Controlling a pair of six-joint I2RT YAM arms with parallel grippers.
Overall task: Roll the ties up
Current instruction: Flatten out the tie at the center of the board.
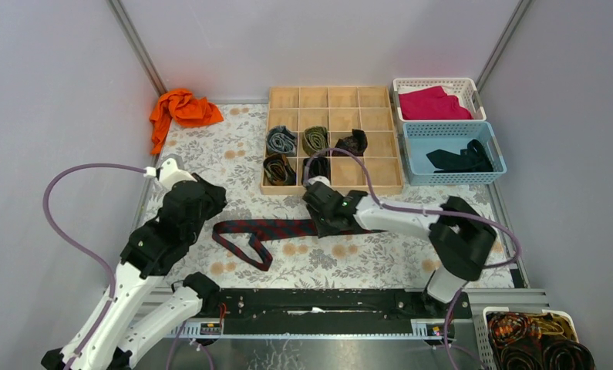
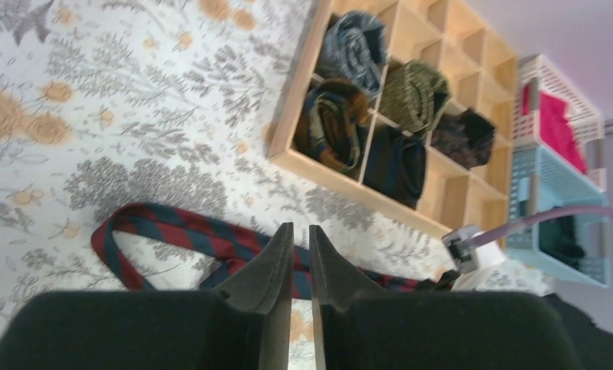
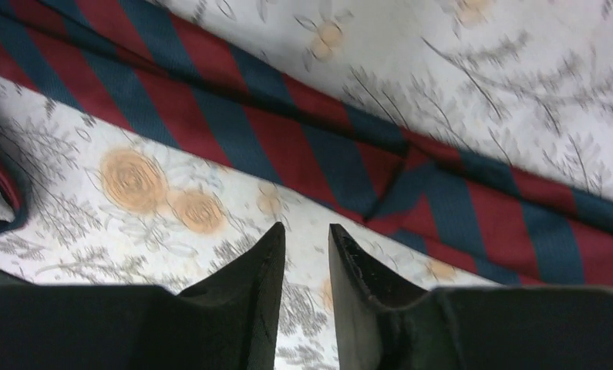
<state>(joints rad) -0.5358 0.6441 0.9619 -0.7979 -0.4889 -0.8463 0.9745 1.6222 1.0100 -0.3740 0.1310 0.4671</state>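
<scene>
While flat, tie [image 3: 318,154] before right hand [image 3: 307,229].

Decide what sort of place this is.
Probably a robot lab test cell: plain walls box in the table, the left arm and right arm are bolted to a rail, and a wooden grid tray holds rolled ties.

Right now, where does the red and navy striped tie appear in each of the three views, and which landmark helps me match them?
Top external: the striped tie lies in the centre, below the wooden organizer.
Left wrist: the tie is low centre, its loop at left.
Right wrist: the tie runs diagonally from upper left to lower right.
Shared landmark: the floral tablecloth under it, in all three views.
</scene>
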